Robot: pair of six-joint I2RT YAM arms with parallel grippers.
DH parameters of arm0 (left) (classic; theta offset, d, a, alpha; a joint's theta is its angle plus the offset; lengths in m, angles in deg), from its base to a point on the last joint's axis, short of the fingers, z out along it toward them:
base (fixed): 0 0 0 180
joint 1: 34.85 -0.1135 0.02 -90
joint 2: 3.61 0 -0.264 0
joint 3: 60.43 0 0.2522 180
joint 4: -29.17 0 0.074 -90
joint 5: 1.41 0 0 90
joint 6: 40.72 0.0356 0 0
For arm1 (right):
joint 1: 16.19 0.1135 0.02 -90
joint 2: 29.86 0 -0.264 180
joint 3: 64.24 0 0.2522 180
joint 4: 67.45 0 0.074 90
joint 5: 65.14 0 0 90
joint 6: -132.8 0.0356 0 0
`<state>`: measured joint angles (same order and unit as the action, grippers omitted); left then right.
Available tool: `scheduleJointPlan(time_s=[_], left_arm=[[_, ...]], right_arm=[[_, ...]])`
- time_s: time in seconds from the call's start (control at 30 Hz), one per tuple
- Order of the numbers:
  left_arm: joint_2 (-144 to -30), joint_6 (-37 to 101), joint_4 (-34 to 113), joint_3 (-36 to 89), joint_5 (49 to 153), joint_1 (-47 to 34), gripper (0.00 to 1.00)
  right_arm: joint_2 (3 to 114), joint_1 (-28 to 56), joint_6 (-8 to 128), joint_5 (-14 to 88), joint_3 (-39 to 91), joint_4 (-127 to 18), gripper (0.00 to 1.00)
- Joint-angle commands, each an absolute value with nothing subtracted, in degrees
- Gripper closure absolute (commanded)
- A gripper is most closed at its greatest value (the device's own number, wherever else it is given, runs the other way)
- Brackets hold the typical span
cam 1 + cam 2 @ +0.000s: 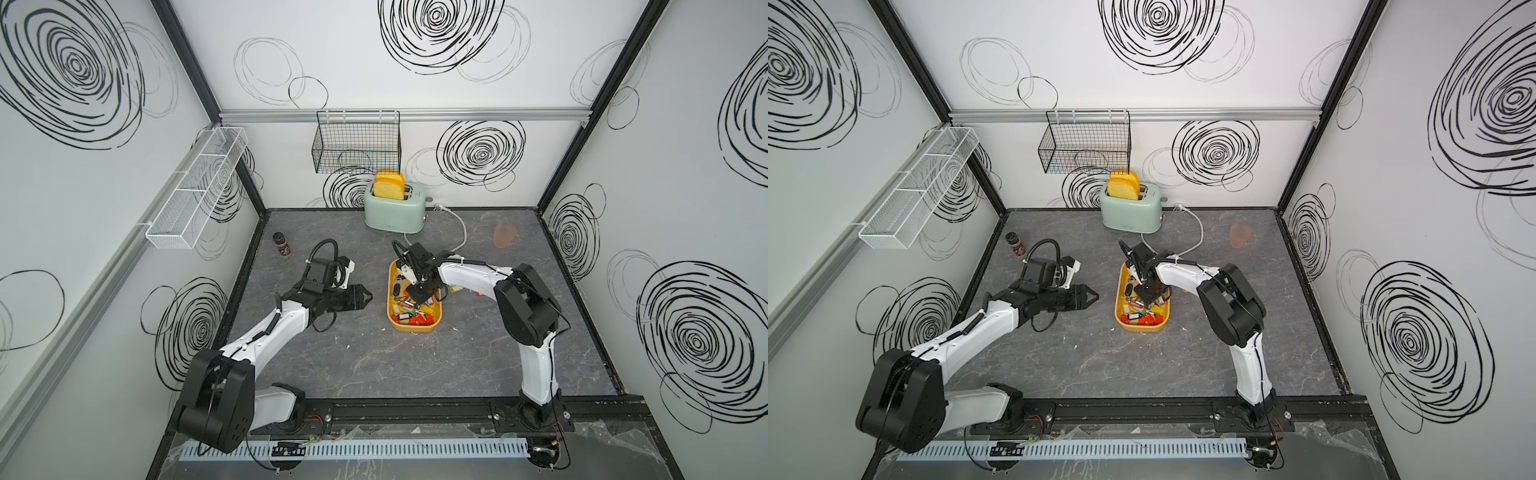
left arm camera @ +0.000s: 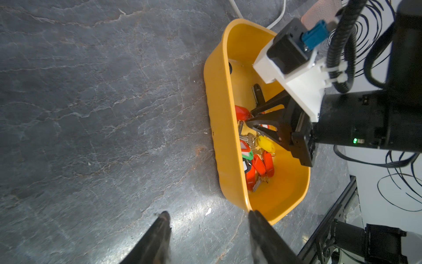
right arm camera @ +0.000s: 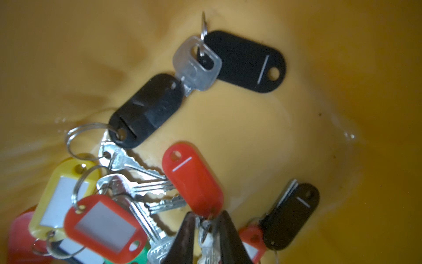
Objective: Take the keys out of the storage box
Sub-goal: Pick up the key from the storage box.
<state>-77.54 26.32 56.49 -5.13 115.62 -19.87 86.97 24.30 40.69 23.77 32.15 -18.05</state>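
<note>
in a top view the storage box (image 1: pixel 413 329) is set on the table (image 1: pixel 374 365), the keys (image 1: pixel 411 313) heaped inside, the right arm (image 1: pixel 465 270) dipped in. in the left wrist view the left fingers (image 2: pixel 159 233) are held wide and empty beside it, probably parked out of the way. in the right wrist view the right fingers (image 3: pixel 187 228) are narrowed onto one key for lifting.

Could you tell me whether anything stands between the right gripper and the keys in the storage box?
Nothing visible does: the right gripper is down inside the storage box, its fingers closed around one of the keys next to a red tag.
</note>
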Motion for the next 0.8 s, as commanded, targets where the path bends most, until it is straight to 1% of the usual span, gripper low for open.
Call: scheduleJointPlan(time_s=[0.0,0.17,0.33,0.5,0.77], left_arm=[[-76.9,26.6,55.1,-5.8,116.3,-20.3,0.41],[-76.8,26.5,55.1,-5.9,116.4,-20.4,0.41],[-76.7,26.5,55.0,-5.8,116.4,-20.4,0.41],[-76.7,26.2,54.6,-5.9,116.6,-20.4,0.41],[-76.7,25.6,54.1,-5.7,116.8,-20.2,0.41]], right_arm=[[88.1,24.6,39.9,24.7,33.6,-16.3,0.86],[87.9,24.6,39.9,25.0,34.1,-16.0,0.95],[86.5,24.6,40.2,25.4,34.4,-15.9,1.00],[83.7,24.1,40.6,26.3,34.5,-16.2,1.00],[78.2,21.3,42.1,30.6,32.6,-17.8,1.00]])
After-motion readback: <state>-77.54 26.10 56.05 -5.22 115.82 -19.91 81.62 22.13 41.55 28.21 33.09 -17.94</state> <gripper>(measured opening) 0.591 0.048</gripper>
